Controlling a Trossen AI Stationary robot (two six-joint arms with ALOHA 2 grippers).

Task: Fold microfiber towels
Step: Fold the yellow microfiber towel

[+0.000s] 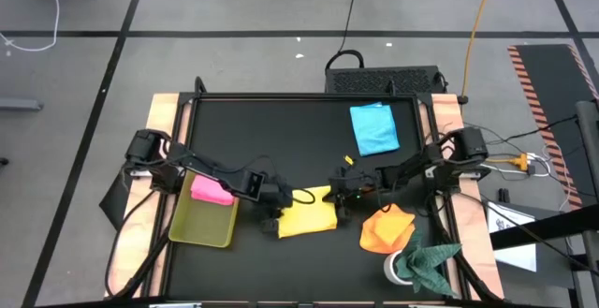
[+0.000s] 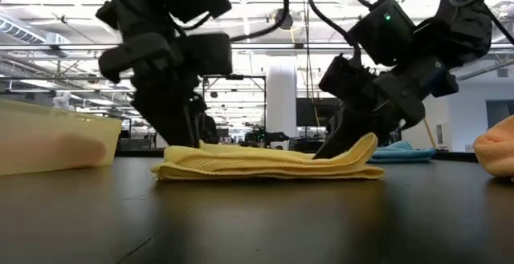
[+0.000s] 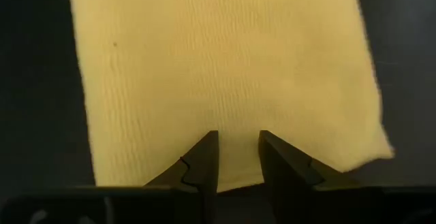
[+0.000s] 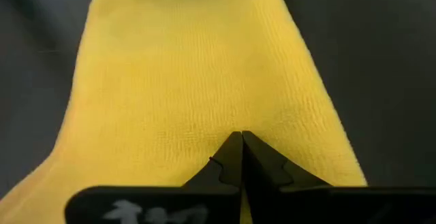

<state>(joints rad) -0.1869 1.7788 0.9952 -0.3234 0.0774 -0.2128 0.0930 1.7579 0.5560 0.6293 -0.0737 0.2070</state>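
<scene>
Yellow towel [image 1: 309, 212] flat on the dark worktop [image 1: 281, 130], left gripper [image 1: 270, 222] spread at one edge, right gripper [image 1: 343, 201] pressed together, pinching the other edge — pink towel [image 1: 211, 192] in the tray [image 1: 201, 226], orange towel [image 1: 387, 229] and blue towel [image 1: 374, 128] nearby.

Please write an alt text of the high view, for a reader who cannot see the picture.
Seen from above, two dark robot arms meet over a yellow towel at the front of a black table: the left gripper at its left edge, the right gripper shut on its right edge. A pink towel lies in a tray, a blue towel behind, an orange towel to the right.
</scene>
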